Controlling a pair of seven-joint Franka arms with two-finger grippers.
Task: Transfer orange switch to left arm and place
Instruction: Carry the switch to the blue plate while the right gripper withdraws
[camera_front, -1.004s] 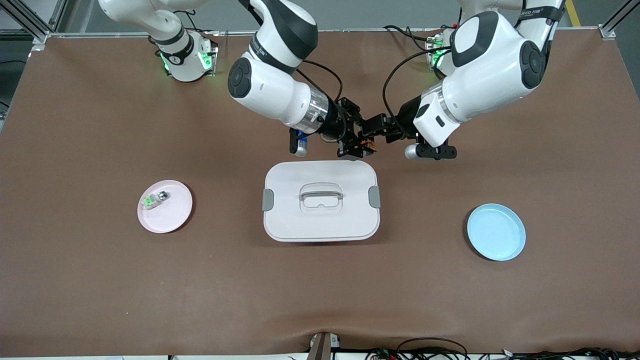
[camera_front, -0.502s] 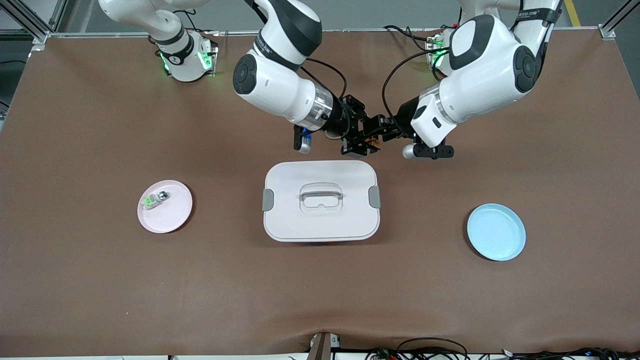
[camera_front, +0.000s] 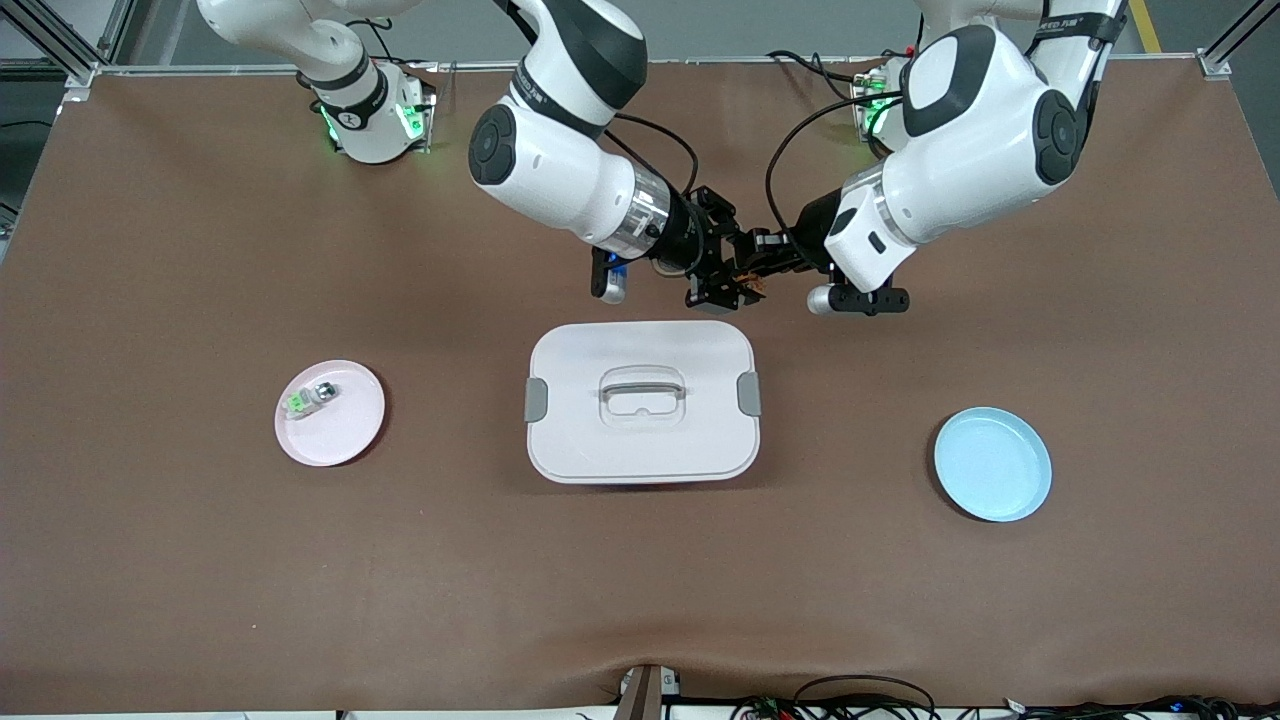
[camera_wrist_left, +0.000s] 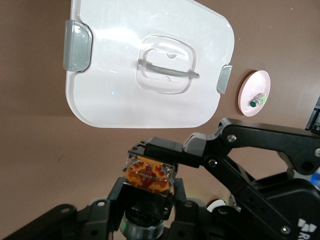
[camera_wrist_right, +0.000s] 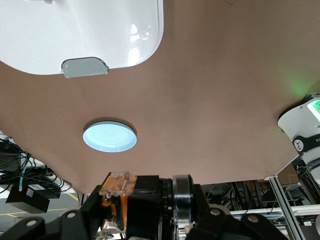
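Since the earlier frames both grippers have closed in on each other. The right gripper (camera_front: 722, 288) and left gripper (camera_front: 760, 268) meet in the air over the table, just above the box (camera_front: 641, 400), both clamped on the orange switch (camera_front: 746, 287). One box, two plates: pink (camera_front: 330, 413) and blue (camera_front: 992, 463).

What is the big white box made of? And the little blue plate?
The box looks like smooth, glossy white plastic: light glints on its lid, and grey clips sit on its sides. The blue plate looks like plastic too, with an even, softly shiny colour, though the views can't confirm that.
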